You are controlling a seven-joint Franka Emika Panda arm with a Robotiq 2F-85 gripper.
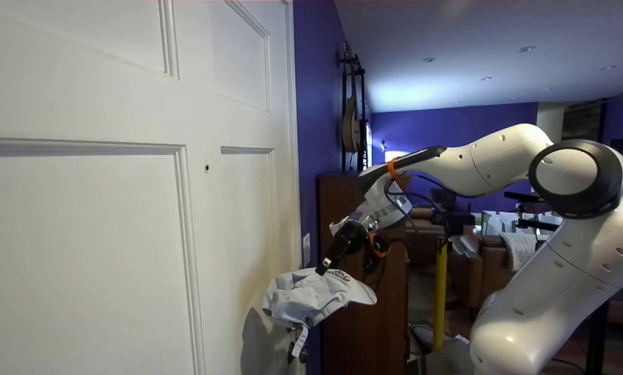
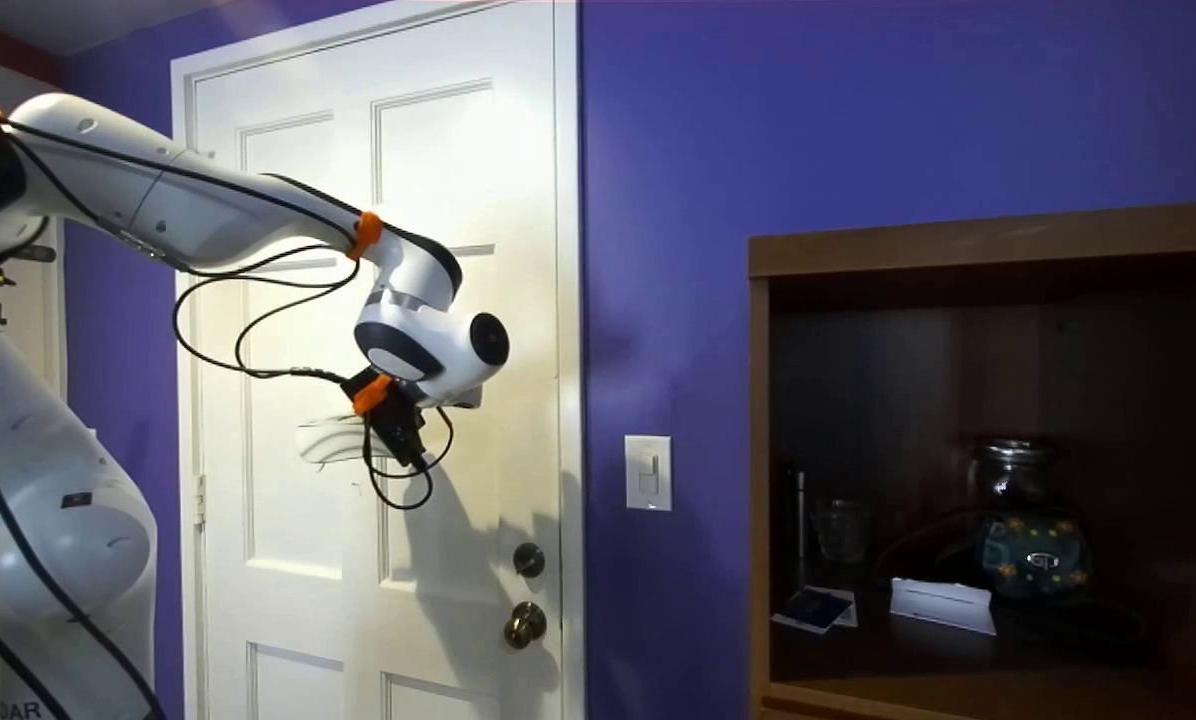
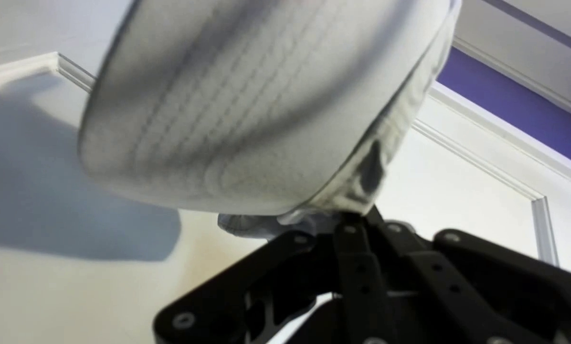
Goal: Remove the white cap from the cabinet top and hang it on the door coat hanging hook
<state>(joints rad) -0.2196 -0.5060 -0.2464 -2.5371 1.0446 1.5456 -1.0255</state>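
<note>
Hand [image 1: 322, 268]: narrow, fingers clamped on white baseball cap [image 1: 306, 297], front end; exact pinch spot hard to see.
White baseball cap: off the cabinet [image 1: 363, 333], in midair before the door [image 1: 82, 250]; brim [image 1: 362, 293] sticking out, back strap [image 1: 301, 341] dangling. Small pinch, floppy cloth: a bump could twist or free it.
Cable loop [image 2: 398, 506]: droops past the fingers; might snag on a fitting.
Door: cap's shadow [image 1: 257, 333] on it, gap unclear; overreach would probably squash the cap against the panels.
Brass knob [image 2: 525, 626]: strap could catch if the hand goes low.
Coat hook: can't spot it from here; misjudge it, let go, cap likely drops.
</note>
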